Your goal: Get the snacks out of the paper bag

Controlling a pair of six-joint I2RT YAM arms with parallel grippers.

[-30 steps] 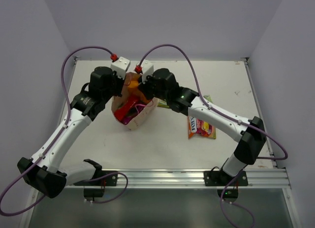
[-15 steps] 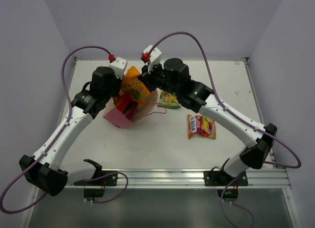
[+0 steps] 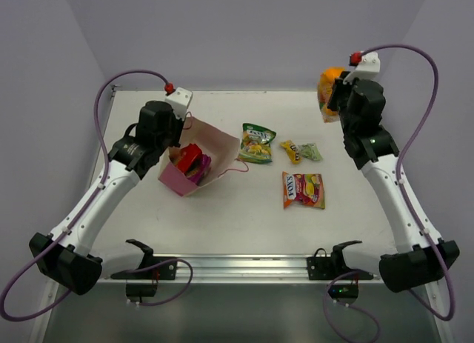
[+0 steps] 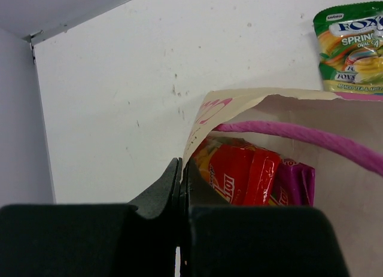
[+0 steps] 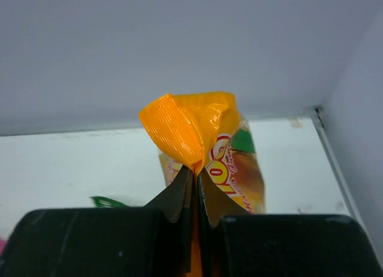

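Note:
The pink paper bag point(image 3: 213, 169) lies tilted on the table's left, its mouth open toward the left arm. My left gripper point(image 3: 175, 141) is shut on the bag's rim point(image 4: 192, 142). Inside it show a red packet point(image 4: 242, 175) and a magenta-purple packet point(image 4: 294, 181). My right gripper point(image 3: 337, 98) is shut on an orange packet point(image 3: 328, 91), held high over the back right corner; it hangs from the jaws in the right wrist view point(image 5: 209, 151). On the table lie a green packet point(image 3: 258, 142), two tiny candy packs point(image 3: 300, 151) and a red-yellow packet point(image 3: 302, 190).
The bag's purple-pink cord handle point(image 4: 311, 139) arcs across its mouth. The table's back wall and right wall stand close to my right gripper. The green packet also shows in the left wrist view point(image 4: 353, 49).
My right gripper has lifted the orange packet out of the bag and swung it right to the back right corner. The bag is still tilted. My left gripper stays on the rim.

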